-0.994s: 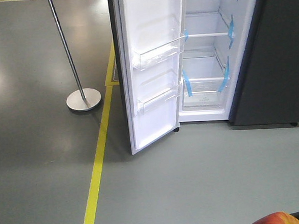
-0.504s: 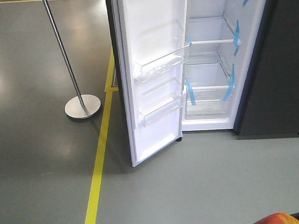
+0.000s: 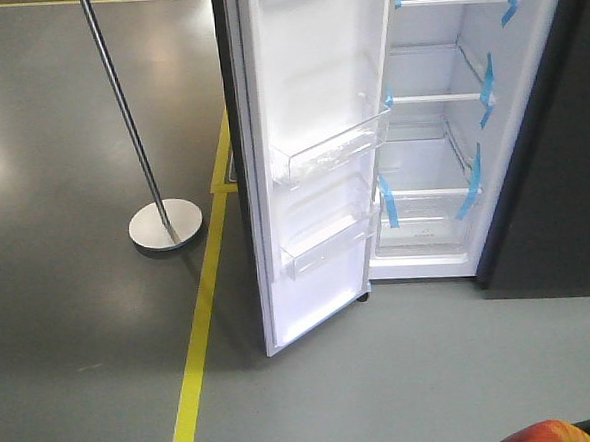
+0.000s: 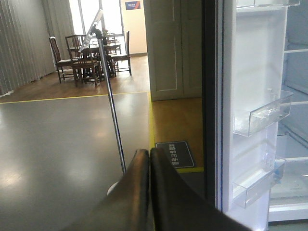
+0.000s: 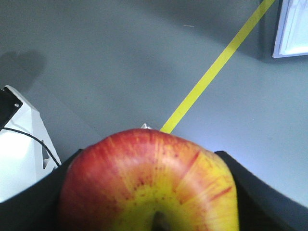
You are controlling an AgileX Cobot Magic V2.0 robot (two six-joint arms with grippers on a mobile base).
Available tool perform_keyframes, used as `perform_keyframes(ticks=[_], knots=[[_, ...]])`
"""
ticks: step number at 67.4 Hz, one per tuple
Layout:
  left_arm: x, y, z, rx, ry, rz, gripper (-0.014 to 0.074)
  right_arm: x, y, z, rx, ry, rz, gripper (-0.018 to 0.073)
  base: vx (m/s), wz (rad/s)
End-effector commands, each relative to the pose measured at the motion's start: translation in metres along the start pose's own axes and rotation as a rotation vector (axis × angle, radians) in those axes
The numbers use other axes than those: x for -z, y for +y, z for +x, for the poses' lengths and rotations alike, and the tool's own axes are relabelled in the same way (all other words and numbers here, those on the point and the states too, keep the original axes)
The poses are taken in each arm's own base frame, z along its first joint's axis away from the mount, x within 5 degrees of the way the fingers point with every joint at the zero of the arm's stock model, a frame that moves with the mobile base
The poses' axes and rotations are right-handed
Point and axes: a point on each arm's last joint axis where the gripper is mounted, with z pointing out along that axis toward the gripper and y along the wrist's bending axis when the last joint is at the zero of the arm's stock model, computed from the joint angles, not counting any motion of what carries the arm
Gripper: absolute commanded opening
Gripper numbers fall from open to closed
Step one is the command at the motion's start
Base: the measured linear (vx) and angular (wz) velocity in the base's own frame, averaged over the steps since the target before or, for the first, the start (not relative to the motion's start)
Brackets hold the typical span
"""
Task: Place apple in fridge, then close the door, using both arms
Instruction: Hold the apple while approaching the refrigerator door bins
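two arms, split jobs. right gripper (image 5: 144, 207) is clamped on the apple (image 5: 149, 168), stem dimple toward its camera, carried low over the floor (image 3: 82, 344) and well short of the fridge (image 3: 432, 163). left gripper (image 4: 149, 159) has fingers pressed together on nothing, probably kept free for the door (image 3: 307, 90), which stands wide open, shelves (image 3: 438, 99) exposed. next, i'd judge: close the gap, then set the apple on a shelf.
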Motion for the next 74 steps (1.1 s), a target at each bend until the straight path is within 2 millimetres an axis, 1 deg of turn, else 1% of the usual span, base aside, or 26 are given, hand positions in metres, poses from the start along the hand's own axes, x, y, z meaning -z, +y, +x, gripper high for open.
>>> perform_keyframes(ticks=[1, 74], knots=[[-0.0003, -0.0001, -0.0019, 0.008, -0.057, 0.003, -0.0006, 0.0058, 0.0042, -0.0108, 0.0, -0.079, -0.018, 0.0149, 0.17, 0.0], [-0.0003, -0.0001, -0.0019, 0.008, -0.057, 0.003, -0.0006, 0.0058, 0.0042, -0.0108, 0.0, -0.079, -0.018, 0.0149, 0.17, 0.01]])
